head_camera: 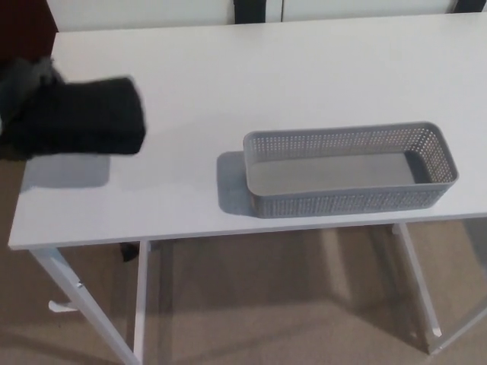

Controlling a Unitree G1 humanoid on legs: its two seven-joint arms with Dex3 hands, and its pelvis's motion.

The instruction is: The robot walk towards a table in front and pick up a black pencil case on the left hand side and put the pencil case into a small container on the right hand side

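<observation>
The black pencil case (87, 116) is at the left of the white table (304, 68), blurred by motion. It hangs a little above the tabletop, with its shadow on the surface below it. My left hand (21, 95) comes in from the left edge and grips the case's left end; the hand is blurred too. The grey perforated container (350, 199) stands empty at the right front of the table, well apart from the case. My right hand does not show.
The table's front edge runs just below the container, with white legs (141, 304) and beige floor beneath. A dark upright (257, 11) stands behind the table's far edge.
</observation>
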